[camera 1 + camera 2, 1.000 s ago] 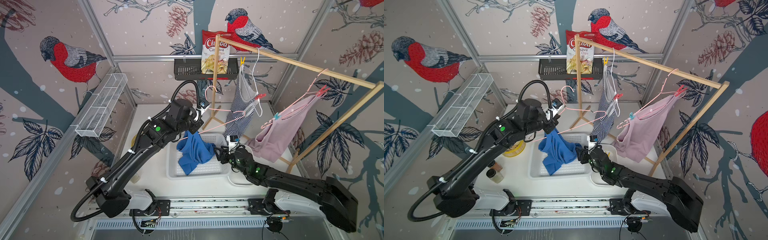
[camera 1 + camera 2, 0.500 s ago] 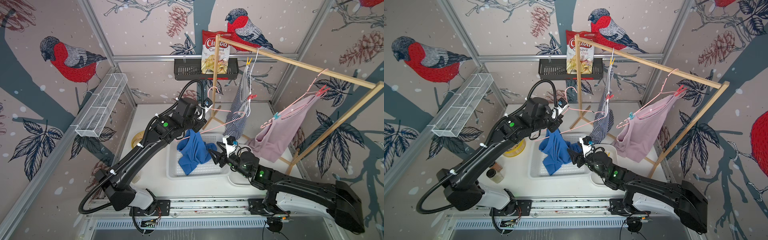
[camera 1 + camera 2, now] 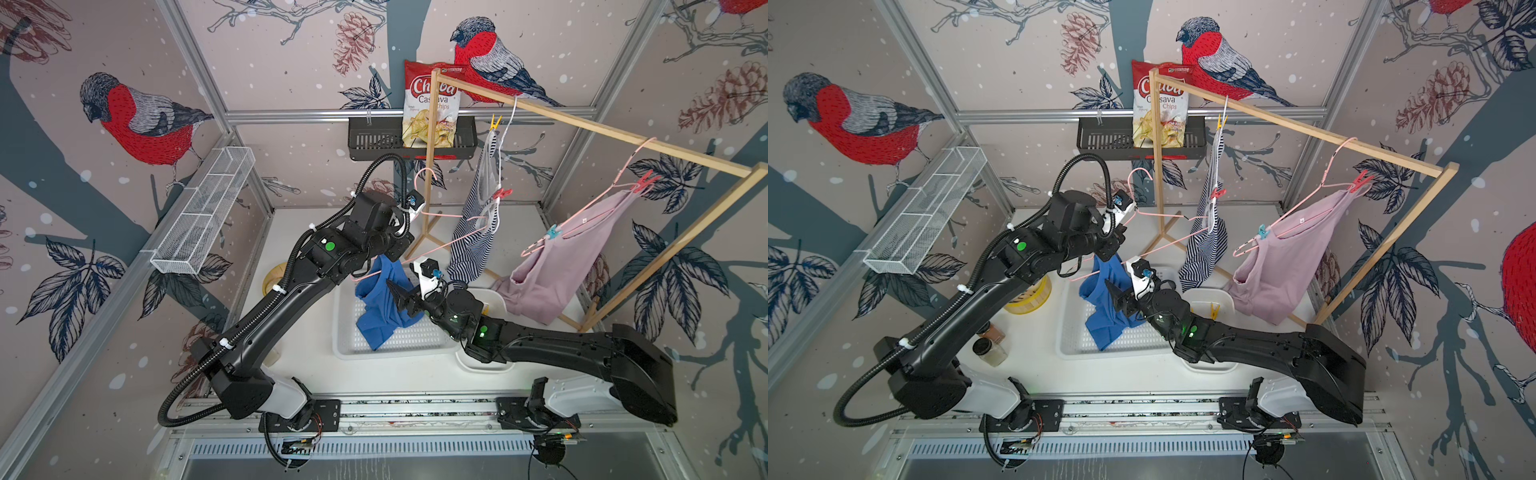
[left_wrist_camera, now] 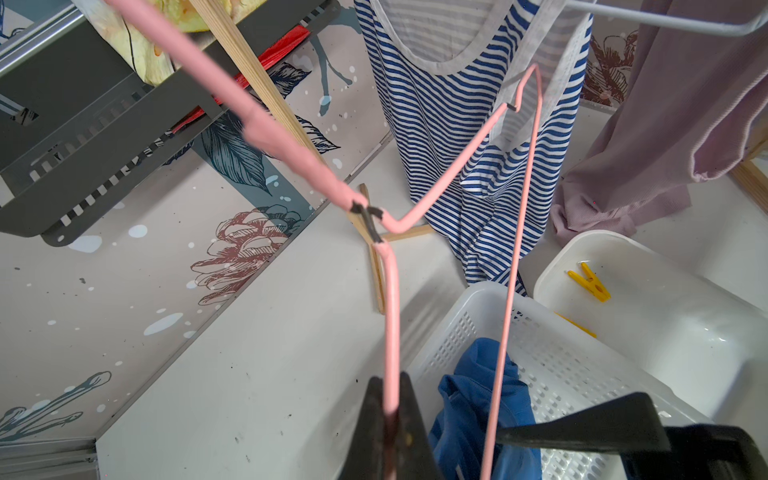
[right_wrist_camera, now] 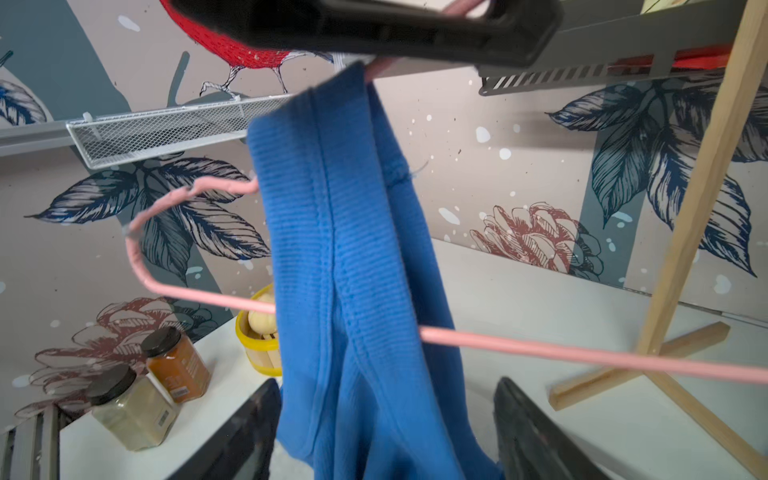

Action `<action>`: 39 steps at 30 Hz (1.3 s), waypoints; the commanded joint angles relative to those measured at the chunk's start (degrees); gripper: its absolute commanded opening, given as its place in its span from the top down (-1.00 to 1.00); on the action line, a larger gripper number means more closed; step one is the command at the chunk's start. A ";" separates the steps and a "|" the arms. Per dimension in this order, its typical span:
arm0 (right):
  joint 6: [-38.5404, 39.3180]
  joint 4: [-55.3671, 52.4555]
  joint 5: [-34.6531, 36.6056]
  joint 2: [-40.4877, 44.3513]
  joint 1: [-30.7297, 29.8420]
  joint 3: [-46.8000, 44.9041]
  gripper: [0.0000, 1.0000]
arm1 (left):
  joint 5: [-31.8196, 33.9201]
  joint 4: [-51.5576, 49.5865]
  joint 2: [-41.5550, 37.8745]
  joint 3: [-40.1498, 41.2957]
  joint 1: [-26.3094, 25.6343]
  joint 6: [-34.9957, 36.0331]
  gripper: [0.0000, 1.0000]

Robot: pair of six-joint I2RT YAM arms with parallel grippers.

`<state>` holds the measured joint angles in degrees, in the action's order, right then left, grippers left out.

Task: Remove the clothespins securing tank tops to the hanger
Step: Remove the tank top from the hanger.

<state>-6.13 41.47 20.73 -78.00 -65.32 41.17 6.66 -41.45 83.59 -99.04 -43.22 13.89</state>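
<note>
Left gripper (image 4: 390, 399): jaws clamped on pink hanger (image 4: 390, 299). Right gripper (image 5: 386, 407): jaws spread, blue tank top (image 5: 332, 249) between them, contact unclear, hem cut off. Yellow clothespin (image 3: 1214, 309) in white bin (image 3: 1225, 299), 3 o'clock of basket (image 3: 1073, 332).

A blue tank top (image 3: 380, 305) hangs draped over a pink hanger (image 4: 390, 291), hem in a white basket (image 3: 415, 336). A striped tank top (image 3: 473, 232) hangs from a yellow clothespin (image 3: 494, 121) and a red clothespin (image 3: 502, 193). A mauve tank top (image 3: 552, 266) hangs slanted, held by a red peg (image 3: 643, 181) and a teal peg (image 3: 552, 232). A loose yellow clothespin (image 4: 590, 281), possibly two, lies in a white tub (image 4: 665, 332).
</note>
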 commanded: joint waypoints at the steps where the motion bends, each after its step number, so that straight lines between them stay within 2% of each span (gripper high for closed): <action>1: 0.47 4.78 3.20 -1.42 0.18 0.64 -0.60 | -0.05 -0.07 -0.45 -0.61 0.04 -0.68 1.00; 4: 0.59 4.38 0.74 -3.25 0.47 2.59 -0.54 | 0.03 -0.09 -0.32 -0.54 0.07 -0.76 1.00; 6: 0.59 4.01 -0.73 -4.71 0.41 3.66 -0.43 | 0.03 -0.02 -0.11 -0.75 0.07 -0.79 1.00; 7: 0.64 3.82 -1.60 -5.19 0.37 4.03 -0.28 | -0.09 -0.07 -0.01 -0.88 0.11 -0.87 1.00; 11: 0.76 2.81 -3.75 -5.63 -0.15 4.63 0.60 | -0.44 -0.46 0.17 -1.00 0.19 -1.22 1.00; 14: 1.02 2.83 -4.05 -5.17 -0.84 4.59 0.95 | -0.41 0.10 0.04 -0.39 0.58 -1.89 1.00; 24: 5.88 0.75 -6.07 -4.60 -6.94 8.04 1.00 | -3.49 4.25 0.45 0.36 3.51 -6.17 1.00; 32: 8.40 -3.60 -12.60 -10.68 -10.32 16.40 1.00 | -4.92 12.53 -2.81 5.23 3.72 -8.72 1.00; 39: 9.03 -5.92 -12.32 -12.39 -12.83 16.47 1.00 | -1.06 18.80 -7.79 10.47 3.63 -9.85 1.00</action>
<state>2.85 35.07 8.60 -90.50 -77.78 58.15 3.60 -28.73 77.10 -89.62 -39.70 5.39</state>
